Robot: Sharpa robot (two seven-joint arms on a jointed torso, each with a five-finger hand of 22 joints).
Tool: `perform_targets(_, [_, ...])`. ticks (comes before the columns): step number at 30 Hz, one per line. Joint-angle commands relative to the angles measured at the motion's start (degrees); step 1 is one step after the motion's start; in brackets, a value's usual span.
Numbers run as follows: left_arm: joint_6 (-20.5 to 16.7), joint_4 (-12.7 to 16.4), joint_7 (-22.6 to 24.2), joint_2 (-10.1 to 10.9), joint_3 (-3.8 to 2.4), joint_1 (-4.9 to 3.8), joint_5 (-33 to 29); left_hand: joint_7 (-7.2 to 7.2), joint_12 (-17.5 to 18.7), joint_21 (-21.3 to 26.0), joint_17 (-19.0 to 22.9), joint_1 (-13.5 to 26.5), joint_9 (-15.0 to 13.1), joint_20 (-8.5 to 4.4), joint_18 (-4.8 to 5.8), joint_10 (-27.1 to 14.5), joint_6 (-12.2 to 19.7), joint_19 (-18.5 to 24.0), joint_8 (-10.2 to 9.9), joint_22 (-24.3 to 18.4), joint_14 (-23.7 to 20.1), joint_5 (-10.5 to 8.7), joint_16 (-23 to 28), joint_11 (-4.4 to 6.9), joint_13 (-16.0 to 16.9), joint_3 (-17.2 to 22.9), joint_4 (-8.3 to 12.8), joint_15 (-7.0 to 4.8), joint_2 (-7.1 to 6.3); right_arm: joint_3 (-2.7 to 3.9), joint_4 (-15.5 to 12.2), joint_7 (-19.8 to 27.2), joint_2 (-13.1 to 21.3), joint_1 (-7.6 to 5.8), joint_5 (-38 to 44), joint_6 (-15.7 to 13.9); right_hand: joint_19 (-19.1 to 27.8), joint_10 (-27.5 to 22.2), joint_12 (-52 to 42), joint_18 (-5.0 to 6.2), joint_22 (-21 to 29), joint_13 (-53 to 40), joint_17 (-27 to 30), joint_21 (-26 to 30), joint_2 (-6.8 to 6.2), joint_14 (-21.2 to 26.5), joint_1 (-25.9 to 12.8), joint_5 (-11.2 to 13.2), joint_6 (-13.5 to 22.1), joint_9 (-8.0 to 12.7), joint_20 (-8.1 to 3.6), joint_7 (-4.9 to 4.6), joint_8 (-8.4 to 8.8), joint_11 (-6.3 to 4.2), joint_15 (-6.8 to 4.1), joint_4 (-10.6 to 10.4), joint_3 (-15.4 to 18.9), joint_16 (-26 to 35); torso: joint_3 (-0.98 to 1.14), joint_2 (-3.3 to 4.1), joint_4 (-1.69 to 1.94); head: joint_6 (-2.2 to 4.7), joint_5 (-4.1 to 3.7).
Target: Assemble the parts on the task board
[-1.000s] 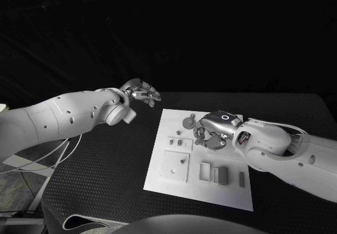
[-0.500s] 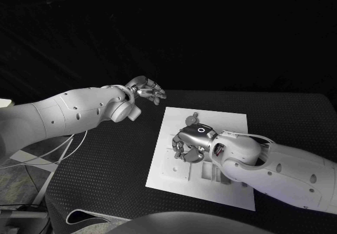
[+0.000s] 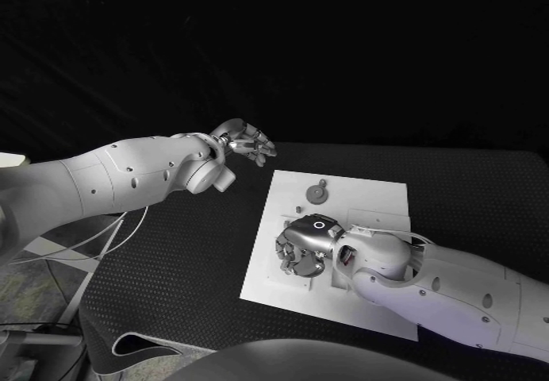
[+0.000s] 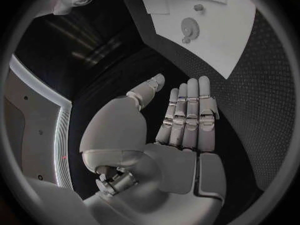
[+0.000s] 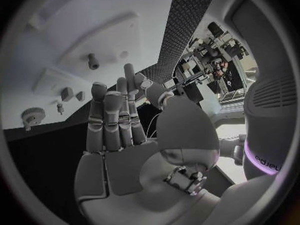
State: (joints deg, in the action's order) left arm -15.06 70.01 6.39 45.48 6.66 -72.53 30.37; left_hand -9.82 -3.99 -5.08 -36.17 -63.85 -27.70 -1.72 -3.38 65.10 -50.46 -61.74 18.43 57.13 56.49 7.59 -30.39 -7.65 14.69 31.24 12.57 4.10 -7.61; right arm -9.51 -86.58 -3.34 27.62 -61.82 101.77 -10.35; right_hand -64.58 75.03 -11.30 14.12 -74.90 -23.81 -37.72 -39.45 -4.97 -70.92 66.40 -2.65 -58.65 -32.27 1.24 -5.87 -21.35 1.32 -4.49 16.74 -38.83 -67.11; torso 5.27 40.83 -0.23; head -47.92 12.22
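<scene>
The white task board [image 3: 381,194] lies in the middle of the black table. A round gear part [image 3: 317,192] sits near its far edge. My right hand [image 3: 303,246] hovers low over the board's left middle, covering the pieces there; it holds a small part. In the right wrist view its fingers [image 5: 112,117] are curled, over the board [image 5: 75,30] with an upright peg [image 5: 93,61], small blocks [image 5: 65,92] and the gear [image 5: 32,116]. My left hand [image 3: 243,143] hangs above the table off the board's far left corner, fingers [image 4: 187,112] straight and empty. The left wrist view shows the board [image 4: 234,45] and the gear [image 4: 189,29].
The black table [image 3: 171,270] has free surface left of the board and beyond it. White cables [image 3: 97,238] hang off the table's left edge. My right forearm [image 3: 458,294] covers the board's near right part.
My right hand has moved from the board's far middle toward its near left side, with the forearm following over the board. My left hand has shifted slightly toward the far right.
</scene>
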Motion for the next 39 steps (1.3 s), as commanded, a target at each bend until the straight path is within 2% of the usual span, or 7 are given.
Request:
perform_targets(1, [0.12,0.07,0.69,-0.07,-0.02,-0.08,-0.36,-0.08,0.01,0.19,-0.09,0.1,-0.1,0.35,-0.59,0.24,0.47,-0.01,-0.19,-0.06,0.25,-0.32,0.41,-0.01,-0.07,-0.03,-0.27,0.2,-0.17,0.0,0.55,0.46,-0.35,0.06,2.24,0.94,-0.17,0.12,0.05,0.88,-1.04,0.09,0.07,-0.2,2.75,0.17,2.36,-0.16,-0.04,-0.11,-0.16,-0.07,-0.17,0.06,-0.46,0.08,-0.3,0.02,0.07,-0.02,0.0,-0.35,0.27])
perform_targets(17, [0.21,-0.06,0.7,-0.13,-0.02,-0.08,-0.37,-0.08,0.01,0.22,-0.2,0.1,-0.1,0.36,-0.59,0.25,0.47,-0.02,-0.2,-0.07,0.28,-0.32,0.51,-0.01,-0.1,-0.05,-0.32,0.21,-0.15,-0.35,1.38,0.7,-0.29,0.25,2.0,2.64,-0.12,0.11,0.08,0.88,-1.05,0.0,0.07,-0.2,2.78,0.17,2.36,-0.16,-0.03,-0.19,-0.16,-0.07,-0.16,0.06,-0.47,0.1,-0.3,0.01,0.08,-0.04,-0.01,-0.66,0.57])
perform_targets(34, [0.18,-0.05,0.67,-0.12,-0.02,-0.08,-0.37,-0.09,0.02,0.24,-0.31,0.1,-0.09,0.36,-0.59,0.24,0.5,-0.03,-0.21,-0.07,0.3,-0.33,0.61,-0.02,-0.13,-0.08,-0.34,0.21,-0.18,-0.6,1.86,0.51,-0.56,0.4,2.29,3.21,-0.08,0.11,0.1,0.88,-1.07,-0.09,0.06,-0.2,2.76,0.18,2.41,-0.16,-0.02,-0.28,-0.18,-0.06,-0.16,0.05,-0.47,0.13,-0.29,-0.01,0.07,-0.03,0.0,-0.85,0.75])
perform_targets(39, [0.14,-0.03,0.68,-0.12,-0.02,-0.08,-0.4,-0.1,0.02,0.25,-0.34,0.11,-0.09,0.36,-0.58,0.23,0.51,-0.03,-0.22,-0.08,0.3,-0.33,0.63,-0.02,-0.14,-0.09,-0.35,0.21,-0.19,-0.74,2.06,0.38,-0.52,0.49,2.49,3.3,-0.08,0.11,0.11,0.88,-1.08,-0.11,0.06,-0.2,2.75,0.18,2.42,-0.16,-0.02,-0.3,-0.18,-0.06,-0.16,0.05,-0.48,0.14,-0.29,-0.01,0.04,-0.01,-0.04,-1.14,0.88])
